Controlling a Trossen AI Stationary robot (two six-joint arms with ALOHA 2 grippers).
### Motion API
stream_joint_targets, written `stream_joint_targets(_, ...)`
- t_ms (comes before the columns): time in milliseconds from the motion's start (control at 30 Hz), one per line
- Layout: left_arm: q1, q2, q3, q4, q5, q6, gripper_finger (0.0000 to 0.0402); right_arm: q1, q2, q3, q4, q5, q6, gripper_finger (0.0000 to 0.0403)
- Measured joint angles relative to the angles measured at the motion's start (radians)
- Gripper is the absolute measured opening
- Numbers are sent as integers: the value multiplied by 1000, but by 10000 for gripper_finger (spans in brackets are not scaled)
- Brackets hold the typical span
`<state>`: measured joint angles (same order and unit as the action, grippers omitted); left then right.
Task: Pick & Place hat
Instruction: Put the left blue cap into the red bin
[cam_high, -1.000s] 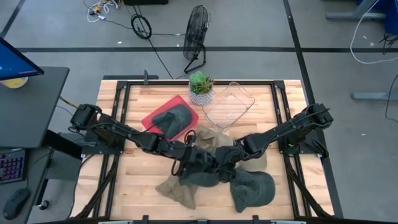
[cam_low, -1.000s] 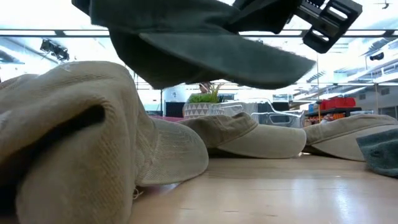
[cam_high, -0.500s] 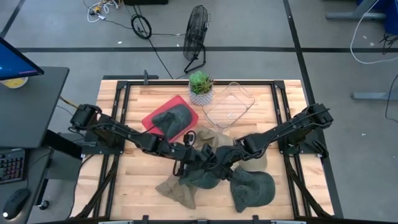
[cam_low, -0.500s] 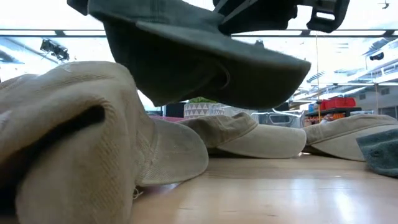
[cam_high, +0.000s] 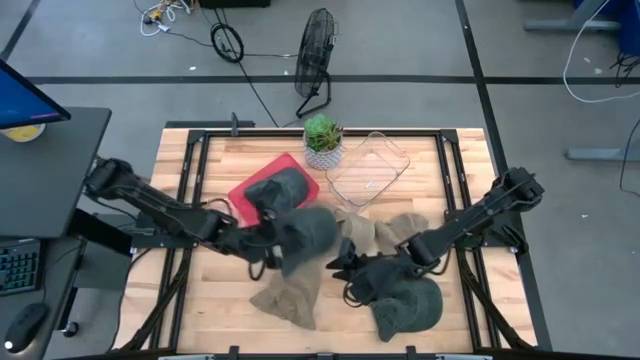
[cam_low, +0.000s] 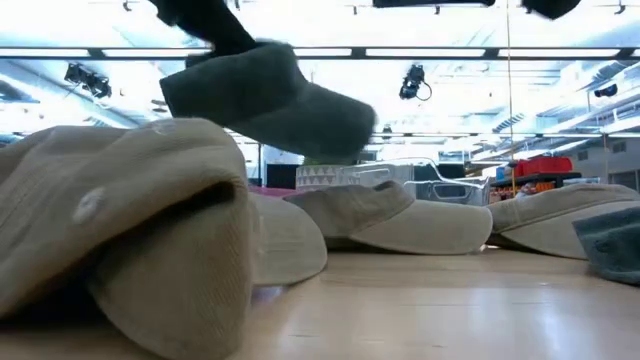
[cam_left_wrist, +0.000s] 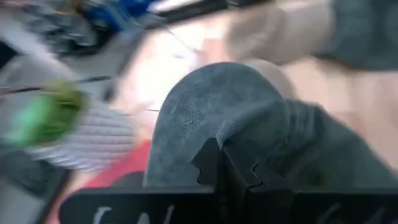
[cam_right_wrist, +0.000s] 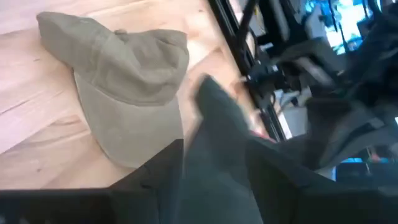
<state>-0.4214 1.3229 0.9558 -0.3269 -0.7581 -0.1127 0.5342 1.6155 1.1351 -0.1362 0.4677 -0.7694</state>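
My left gripper (cam_high: 268, 240) is shut on a dark green hat (cam_high: 306, 231), held above the table just near of the red tray (cam_high: 243, 187). The tray holds another dark green hat (cam_high: 277, 190). In the low view the held hat (cam_low: 275, 100) hangs clear above a tan hat (cam_low: 130, 220). My right gripper (cam_high: 343, 270) is open and empty, just above a third dark green hat (cam_high: 408, 302) that lies on the table at the near right. Tan hats lie at the near middle (cam_high: 290, 300) and the centre (cam_high: 385, 232). My left gripper pinches a bunched part of the dark green hat's cloth (cam_left_wrist: 239, 146) between its two fingers (cam_left_wrist: 211, 168), on the hat's left side. The fingers come from the table's left. The hat is lifted clear of the table and hangs out past the fingertips.
A potted plant (cam_high: 322, 138) and a clear plastic container (cam_high: 368, 168) stand at the far middle. The black frame rails (cam_high: 448, 190) run along both sides of the wooden table. The right wrist view shows a tan hat (cam_right_wrist: 124, 81) lying on the wood.
My left gripper has carried the dark green hat from the near middle toward the table's far left, close to the red tray, still lifted. My right gripper, which was at the hat's other side, is off it now and has risen a little in place.
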Motion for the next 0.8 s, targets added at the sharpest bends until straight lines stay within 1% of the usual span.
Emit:
stream_joint_targets(67, 14, -55, 0, -53, -53, 0, 5, 15, -7, 0, -9, 30, 49, 178)
stream_joint_targets(167, 65, -117, 1, -151, -72, -24, 4, 23, -15, 0, -23, 50, 118, 178)
stream_joint_targets(233, 115, -142, 1, -234, -71, -86, 4, 23, -15, 0, -36, 51, 142, 178)
stream_joint_targets(367, 237, -138, 0, -372, -82, -217, 5, 20, -17, 0, -56, 51, 160, 178)
stream_joint_targets(500, 340, -83, 0, -416, -78, -295, 4, 15, -17, 0, -62, 51, 162, 178)
stream_joint_targets(567, 374, -52, 0, -405, -72, -328, 5, 13, -17, 0, -66, 49, 181, 178)
stream_joint_targets(667, 400, 11, 0, -394, -57, -335, 7, 13, -17, 0, -77, 48, 227, 178)
stream_joint_targets(800, 403, 86, 0, -365, -36, -315, 6, 13, -17, 0, -125, 48, 261, 178)
